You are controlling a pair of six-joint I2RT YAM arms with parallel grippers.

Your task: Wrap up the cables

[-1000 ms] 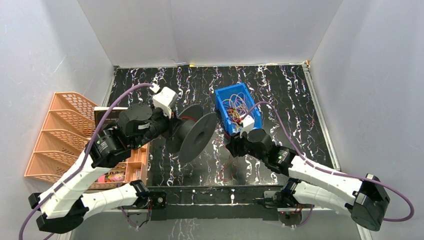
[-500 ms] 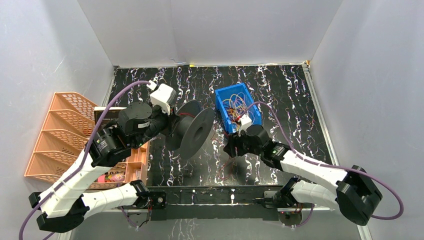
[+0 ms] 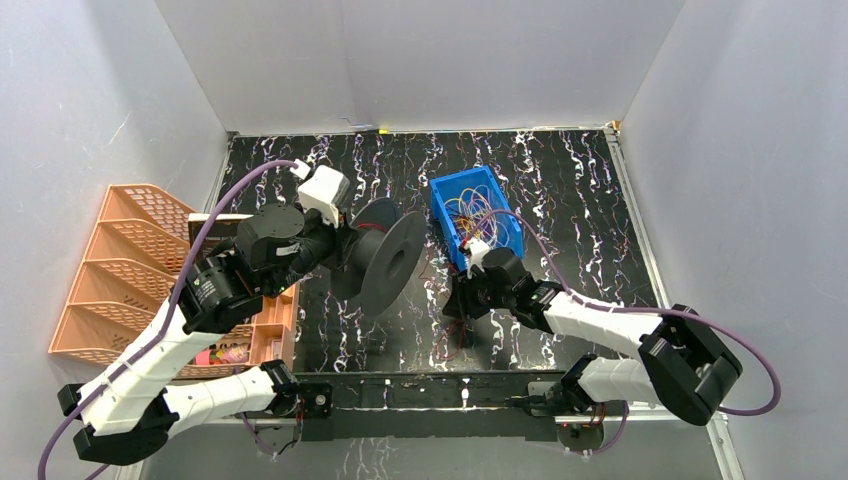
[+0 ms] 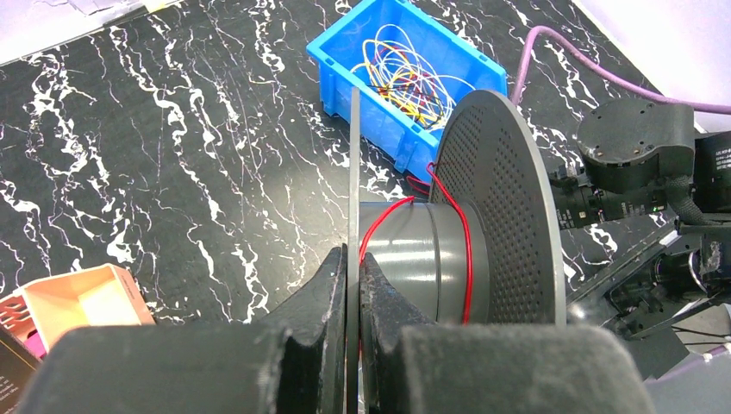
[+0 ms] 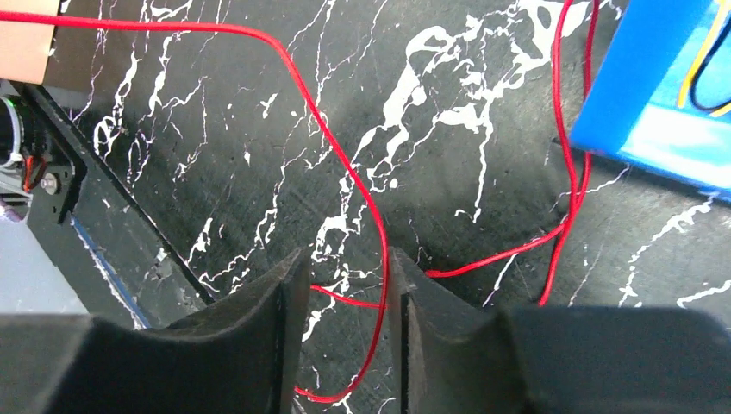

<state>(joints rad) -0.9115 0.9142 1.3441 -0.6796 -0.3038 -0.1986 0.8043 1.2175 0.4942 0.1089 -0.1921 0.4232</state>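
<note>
Two small shifts mark the last second: the right arm has folded its elbow in toward the near edge of the table point(image 3: 560, 200), and the right hand point(image 5: 345, 259) has slid a little away from the blue bin point(image 4: 371, 121), down toward the middle of that near edge. The spool point(image 3: 385, 262) has also turned slightly in the left hand point(image 4: 353, 285), which stays clenched on the thin rim of one flange point(image 4: 353, 172).

The right hand is released – its fingers stand apart just above the table, with the red strand point(image 5: 371, 205) passing loosely between them, brushing one inner face but not pinched. From there the strand loops across the table toward the bin's near corner and up to the spool, where about one turn already lies round the hub point(image 4: 414, 259). The rest of the cables point(image 4: 405, 78) sit tangled in the bin, toward the far side of the table.

Judging by this, the right hand is re-gripping lower along the strand – feeding slack for the next turn. Winding has barely begun.
</note>
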